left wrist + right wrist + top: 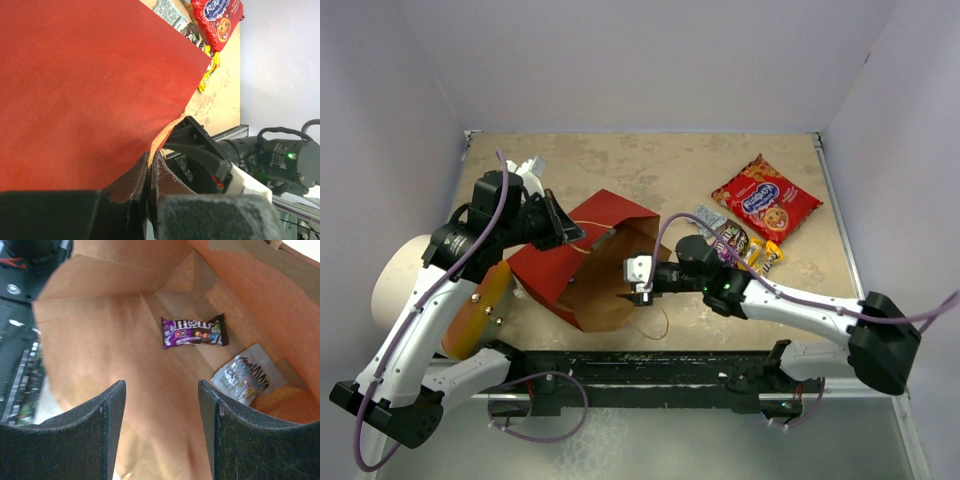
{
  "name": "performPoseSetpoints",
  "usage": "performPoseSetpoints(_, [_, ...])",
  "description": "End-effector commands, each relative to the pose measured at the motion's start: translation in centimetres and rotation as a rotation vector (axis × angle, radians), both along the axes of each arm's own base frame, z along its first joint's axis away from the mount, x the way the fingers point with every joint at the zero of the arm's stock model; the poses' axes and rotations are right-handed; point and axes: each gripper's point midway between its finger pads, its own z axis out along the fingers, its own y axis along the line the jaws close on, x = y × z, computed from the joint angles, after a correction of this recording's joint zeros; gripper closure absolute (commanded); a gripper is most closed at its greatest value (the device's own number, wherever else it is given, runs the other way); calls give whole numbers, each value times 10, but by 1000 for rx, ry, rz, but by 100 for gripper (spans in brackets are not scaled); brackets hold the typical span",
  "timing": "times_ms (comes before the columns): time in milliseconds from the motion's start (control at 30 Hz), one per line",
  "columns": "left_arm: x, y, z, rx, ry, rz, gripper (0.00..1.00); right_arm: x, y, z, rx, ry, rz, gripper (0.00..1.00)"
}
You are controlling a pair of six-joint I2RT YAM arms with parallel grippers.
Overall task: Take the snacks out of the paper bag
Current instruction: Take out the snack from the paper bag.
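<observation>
From above, the paper bag (585,265) lies on its side, its mouth towards the right gripper (636,277); how wide the jaws stand is hard to see here. The left gripper (560,225) sits at the bag's far edge. Behind the right wrist, the red cookie bag (766,198) and small packets (740,238) lie outside, partly covered by the arm. In the left wrist view, the fingers (132,182) are pressed together on the bag's tan handle. In the right wrist view, the fingers (100,420) stand well apart, holding nothing. Ahead of them, deep inside, lie a purple packet (192,331) and, further right, a silver-grey packet (244,376). An orange shape (285,402) there is cut off and I cannot identify it.
</observation>
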Motion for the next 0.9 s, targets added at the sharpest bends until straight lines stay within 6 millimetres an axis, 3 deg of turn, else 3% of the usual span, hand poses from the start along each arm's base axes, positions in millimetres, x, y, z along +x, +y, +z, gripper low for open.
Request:
performPoseSetpoints(0, [-1,-1,16,-31,-20,-1,94,29,32,45,113,-313,40,37])
performPoseSetpoints(233, [-1,-4,28,-54,-56,-15,95,46,74,23,91,-417,99,36])
performPoseSetpoints(467, [-2,-5,36,-54,-80,-40,95,64,95,-14,-36,-627,186,35])
performPoseSetpoints(600, [-4,-5,32,-44,-73,-55,95,75,104,-36,-106,-750,235,33])
performPoseSetpoints(867, [-13,-7,25,-29,-47,-102,96,101,136,-51,-152,-916,262,31])
